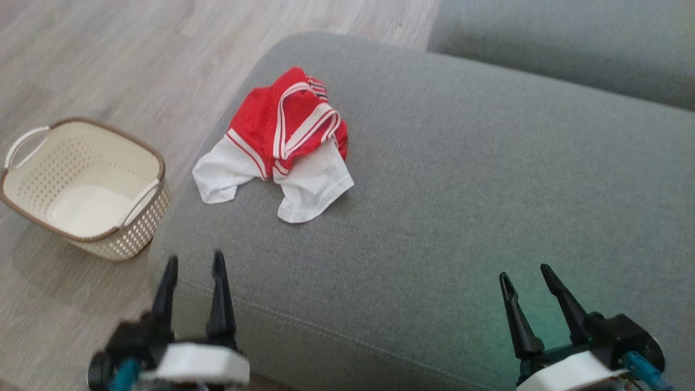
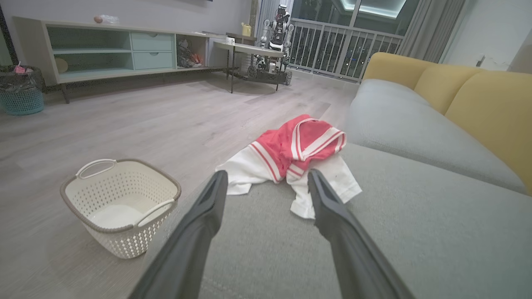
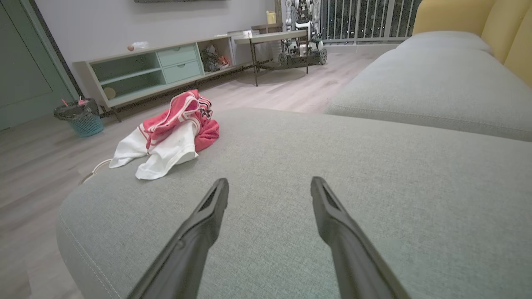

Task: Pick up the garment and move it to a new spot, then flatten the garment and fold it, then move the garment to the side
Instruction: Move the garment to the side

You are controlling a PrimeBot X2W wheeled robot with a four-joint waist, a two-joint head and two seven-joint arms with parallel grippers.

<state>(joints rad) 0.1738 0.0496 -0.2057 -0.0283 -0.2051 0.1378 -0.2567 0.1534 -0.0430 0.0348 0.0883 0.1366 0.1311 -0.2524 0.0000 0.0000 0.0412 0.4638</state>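
**Colleague:** What is nearest to you at this moment?

**Me:** My two grippers. My left gripper (image 1: 195,257) has its two long dark fingers apart and carries nothing. It hangs over the front left corner of the grey fabric seat cushion (image 1: 461,206). My right gripper (image 1: 524,271) is spread wide too, with nothing in it. It is above the front of the same cushion, well apart from the left one.

**Colleague:** And where is the garment?

**Me:** The crumpled red and white garment (image 1: 288,141) lies further back on this cushion, near its left edge. It is ahead of my left gripper and well apart from my right one. The red part with white stripes is bunched on top, and two white parts spread toward me. No finger touches it.

**Colleague:** What is beside the sofa?

**Me:** On the pale wooden floor (image 1: 108,54), just beside the cushion's left side, stands a cream perforated plastic basket (image 1: 136,239) with a brown rim and two handles.

**Colleague:** And beyond?

**Me:** A second grey seat cushion (image 1: 570,43) lies behind the first, with yellow back cushions (image 2: 490,104). At the far wall I see a long low sideboard (image 2: 151,50) with pale green drawers, and a teal wastebasket (image 2: 23,99) near its end. A white wheeled robot (image 2: 278,33) stands before a railing.
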